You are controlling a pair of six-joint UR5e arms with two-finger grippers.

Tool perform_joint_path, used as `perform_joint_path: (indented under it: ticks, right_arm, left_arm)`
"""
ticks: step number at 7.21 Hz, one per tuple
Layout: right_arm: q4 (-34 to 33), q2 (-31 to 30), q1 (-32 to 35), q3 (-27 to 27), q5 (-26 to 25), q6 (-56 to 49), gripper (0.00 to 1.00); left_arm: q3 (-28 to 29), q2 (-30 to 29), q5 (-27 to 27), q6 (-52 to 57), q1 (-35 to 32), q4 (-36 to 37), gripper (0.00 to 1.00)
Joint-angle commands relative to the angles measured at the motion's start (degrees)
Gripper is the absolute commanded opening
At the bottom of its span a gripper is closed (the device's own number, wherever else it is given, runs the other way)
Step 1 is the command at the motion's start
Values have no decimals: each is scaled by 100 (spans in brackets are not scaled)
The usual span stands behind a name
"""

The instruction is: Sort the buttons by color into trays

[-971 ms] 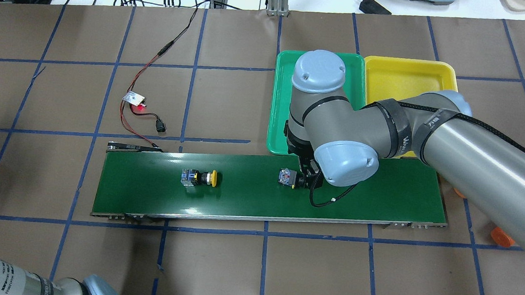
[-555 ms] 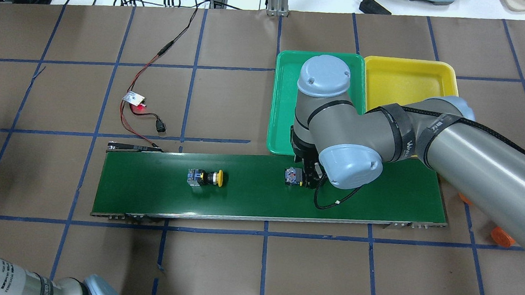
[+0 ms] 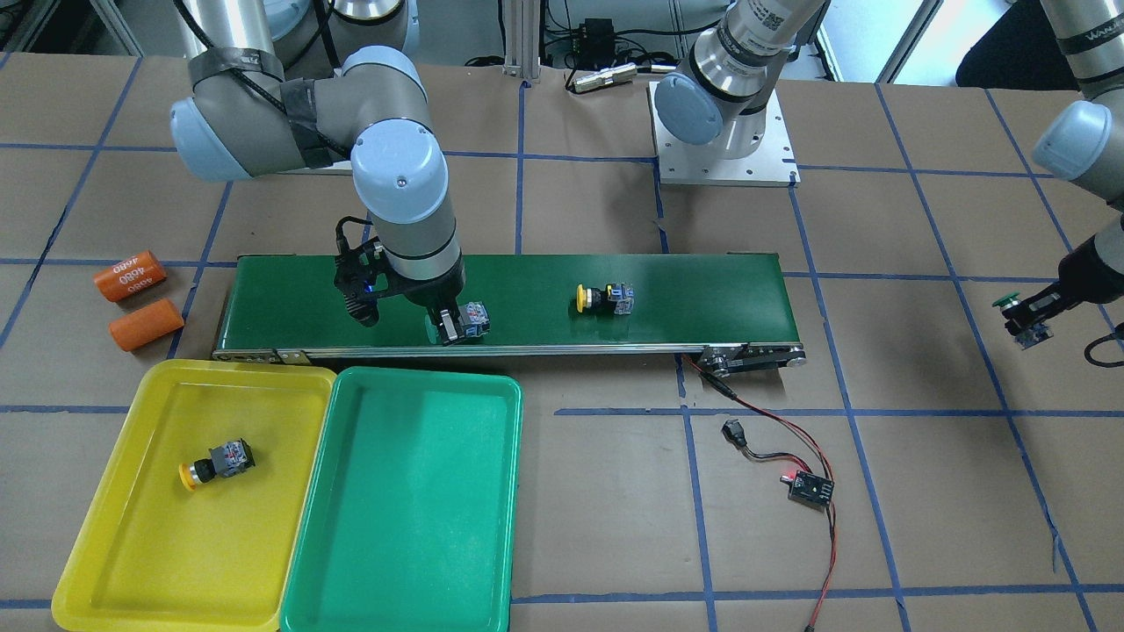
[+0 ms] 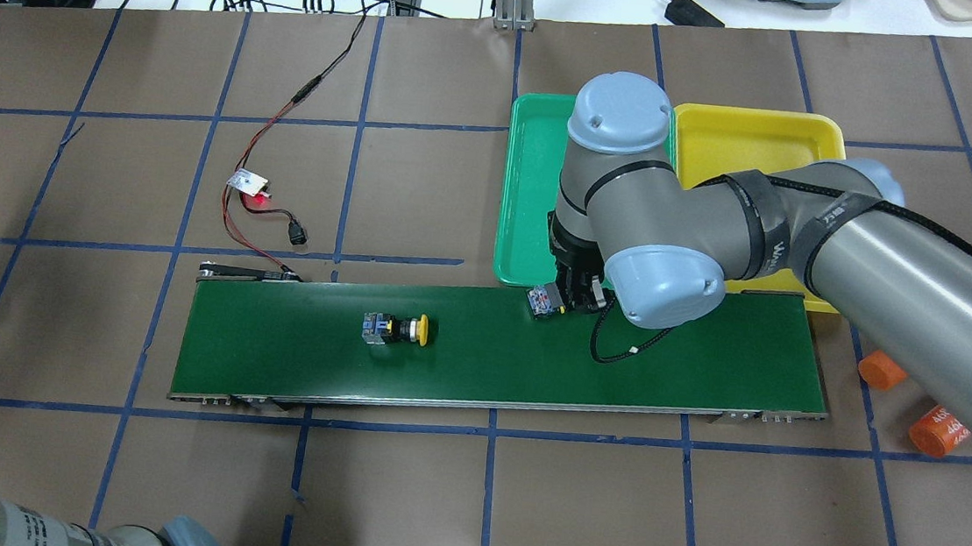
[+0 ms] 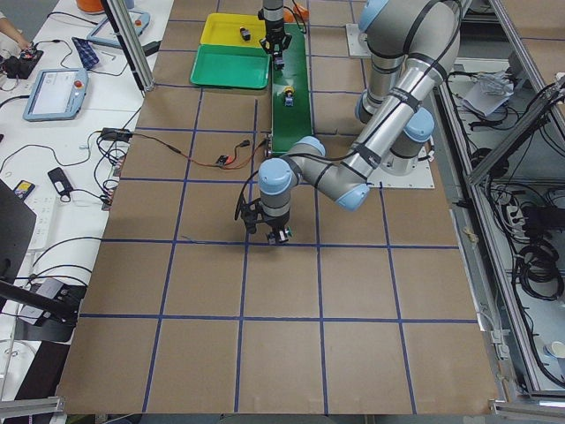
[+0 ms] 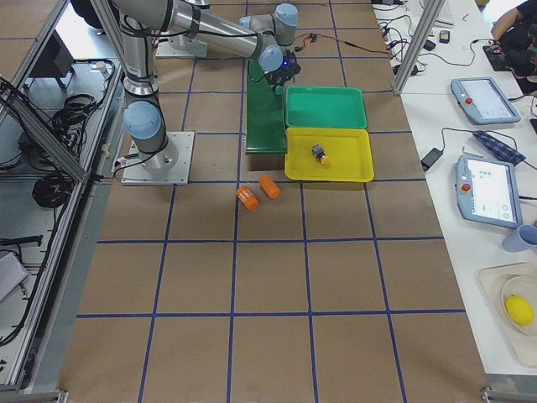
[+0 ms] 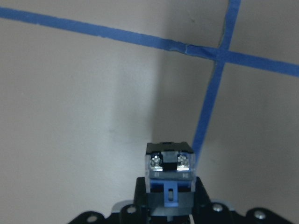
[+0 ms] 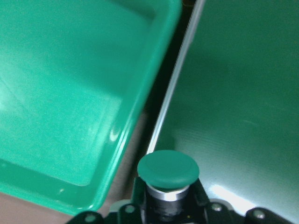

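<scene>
Above the brown table (image 3: 878, 527) our right gripper (image 3: 450, 327) clasps a green button (image 8: 168, 169) at the belt (image 3: 685, 298) edge; next we carry it over the green tray (image 3: 404, 518) and let go.

**Twin silver arms, capped in pale blue**

The right arm (image 4: 908, 275), at the right of the overhead frame, is a polished silver tube with grey joint housings and round pale-blue caps (image 4: 621, 113) dotted with small screws. Black bands (image 4: 771, 228) with white lettering strap a braided black cable (image 4: 954, 248) along it. The left arm (image 5: 393, 106) matches, mounted on a pale, bolted base plate (image 3: 724, 154). The right gripper (image 3: 450, 326) and left gripper (image 3: 1023, 318) are black.
</scene>
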Motion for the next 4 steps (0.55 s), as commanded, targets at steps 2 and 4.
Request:
perform_joint_path:
  ticks: [2,4]
  right_arm:
    - [-12,482,-802,-1220,71,-1083,0]
    - [-195,1309,-928,-1654,72,-1349,0]
  left_arm:
    - [-469,848,-13,-3097,-769,-810,1]
    - [-1041,1271,-22,-5623,-1950,-776,1]
